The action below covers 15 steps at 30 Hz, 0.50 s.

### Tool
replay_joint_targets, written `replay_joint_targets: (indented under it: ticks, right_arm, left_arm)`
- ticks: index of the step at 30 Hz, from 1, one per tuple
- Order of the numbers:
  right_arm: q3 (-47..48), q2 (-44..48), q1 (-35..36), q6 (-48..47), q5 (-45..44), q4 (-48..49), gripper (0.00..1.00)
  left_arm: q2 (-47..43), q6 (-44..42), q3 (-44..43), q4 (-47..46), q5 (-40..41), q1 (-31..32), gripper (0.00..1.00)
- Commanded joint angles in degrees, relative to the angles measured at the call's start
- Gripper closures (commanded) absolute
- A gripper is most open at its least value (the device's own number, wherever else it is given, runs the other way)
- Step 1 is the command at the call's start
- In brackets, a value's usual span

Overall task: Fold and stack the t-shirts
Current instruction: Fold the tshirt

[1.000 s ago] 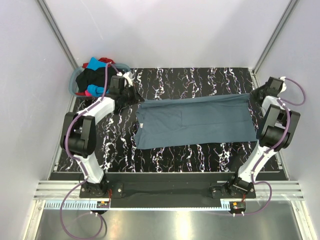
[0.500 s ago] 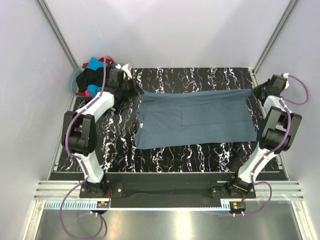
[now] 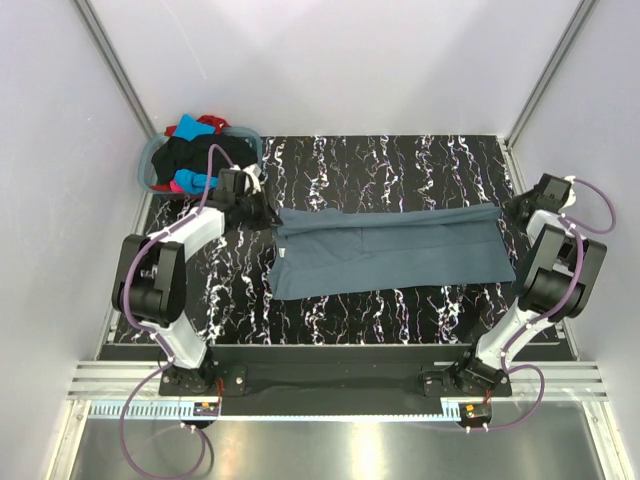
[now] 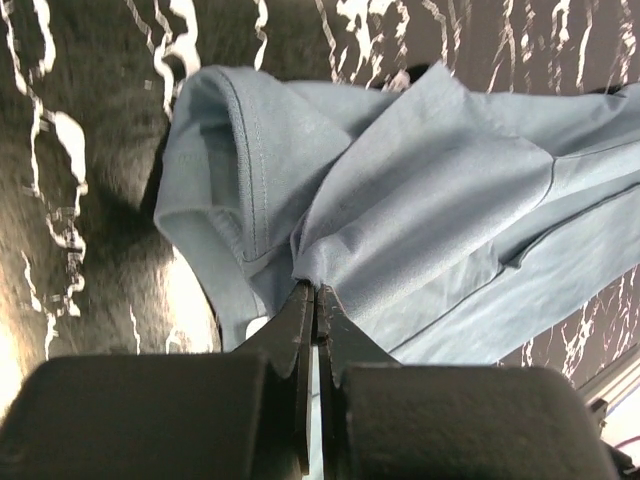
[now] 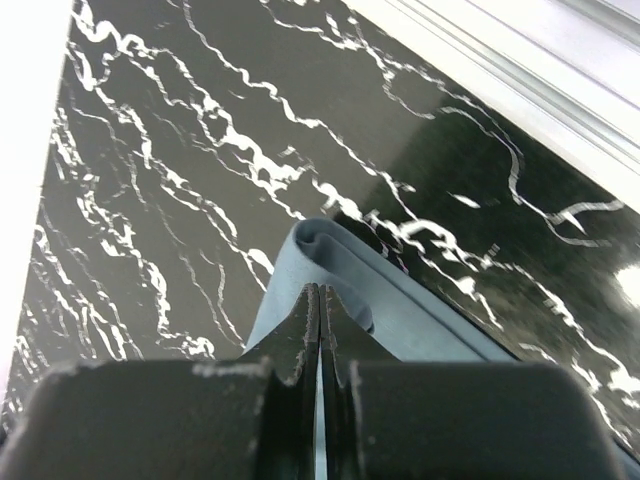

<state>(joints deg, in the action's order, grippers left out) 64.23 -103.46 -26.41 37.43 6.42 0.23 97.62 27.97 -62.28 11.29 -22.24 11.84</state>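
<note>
Both claws are pinched fully closed on cloth: the left gripper (image 4: 315, 290) on a bunched corner of the slate blue-grey t-shirt (image 3: 390, 250), the right gripper (image 5: 318, 292) on its opposite end. The shirt lies stretched between them across the black marbled table (image 3: 400, 160). The basket (image 3: 146, 172) at the far left corner holds black, turquoise and red tees (image 3: 182, 155).

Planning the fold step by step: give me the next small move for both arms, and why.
Probably draw the left end effector and right end effector together toward the near table edge. Each is shut on a far corner of the blue-grey t-shirt, whose near half lies flat, so the fold looks unfinished.
</note>
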Motion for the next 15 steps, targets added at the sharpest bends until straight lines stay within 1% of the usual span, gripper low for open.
replay_joint_targets:
  ticks: [1,6,8,10,12,13,14,15]
  right_arm:
    - [-1.64,4.14,-0.74,-0.34,-4.04,1.09,1.00]
    - [-2.88,4.41,-0.74,-1.22,-5.27,0.48,1.00]
    - [-3.31,4.15,-0.66,-0.78,-5.01,0.21,0.98]
    - [-3.58,3.71,-0.74,-0.08,-4.48,0.12,0.94]
    - [-4.37,3.70,-0.74,0.27,-4.48,0.03,0.90]
    - [-4.55,3.96,-0.74,0.36,-4.57,0.12,0.85]
    - [-4.72,4.23,-0.74,0.62,-4.74,0.04,0.83]
    - [-4.64,4.75,-0.74,0.71,-5.44,-2.14,0.81]
  left_arm:
    - [-3.23,0.25,1.37,0.31,0.88,-0.23,1.00]
    - [-3.49,0.16,2.08,1.98,0.80,0.03,1.00]
    - [-3.49,0.51,2.34,2.16,0.01,0.99,1.00]
    - [-3.67,0.16,2.87,2.59,0.61,1.96,1.00]
    - [-3.76,0.07,2.87,3.47,1.76,3.19,0.89]
    - [-3.84,-0.02,2.95,4.35,2.72,3.54,0.85]
    - [-4.02,-0.02,3.04,4.88,3.51,4.15,0.79]
    - [-4.19,-0.02,3.04,5.49,4.39,4.33,0.76]
